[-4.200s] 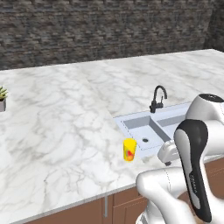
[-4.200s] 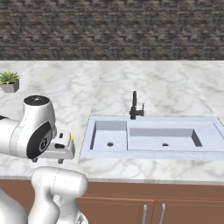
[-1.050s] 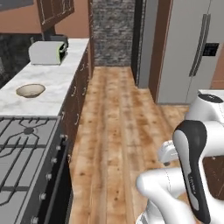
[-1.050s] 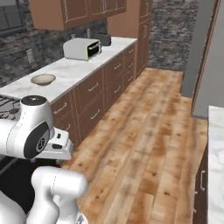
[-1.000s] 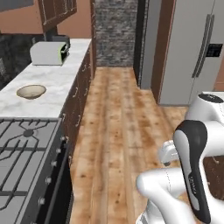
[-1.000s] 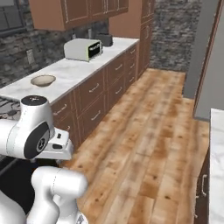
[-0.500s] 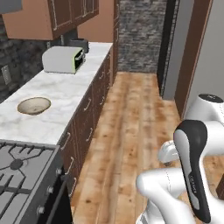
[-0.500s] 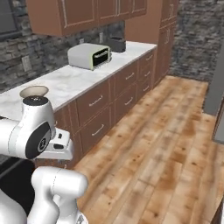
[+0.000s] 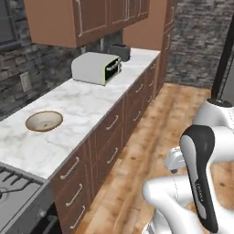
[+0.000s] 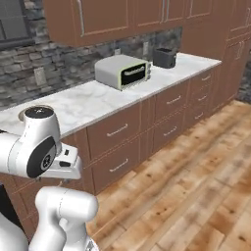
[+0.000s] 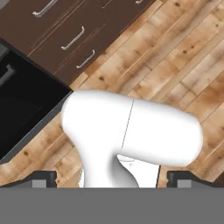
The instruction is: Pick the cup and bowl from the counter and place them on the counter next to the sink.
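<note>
The bowl (image 9: 44, 121), round and shallow with a cream inside and a brown rim, sits on the white marble counter (image 9: 87, 107) at the left, just beyond the stove. The cup is out of view. My gripper (image 11: 113, 180) is open, its two dark fingertips (image 11: 43, 178) wide apart at the bottom of the hand view with nothing held between them. It hangs folded close to my body, over the wooden floor and well away from the bowl.
A white toaster oven (image 9: 96, 67) and a dark toaster (image 9: 119, 51) stand further along the counter. The grey stove (image 9: 16, 192) lies at the lower left. Brown drawers (image 10: 122, 130) front the counter, wall cabinets (image 10: 112, 17) hang above, and a wooden floor (image 10: 196, 176) stretches to the right.
The whole picture has shifted because the base has moved: the counter with the bowl and the toaster oven now looks nearer and larger. The arm keeps its folded pose and the gripper stays open.
</note>
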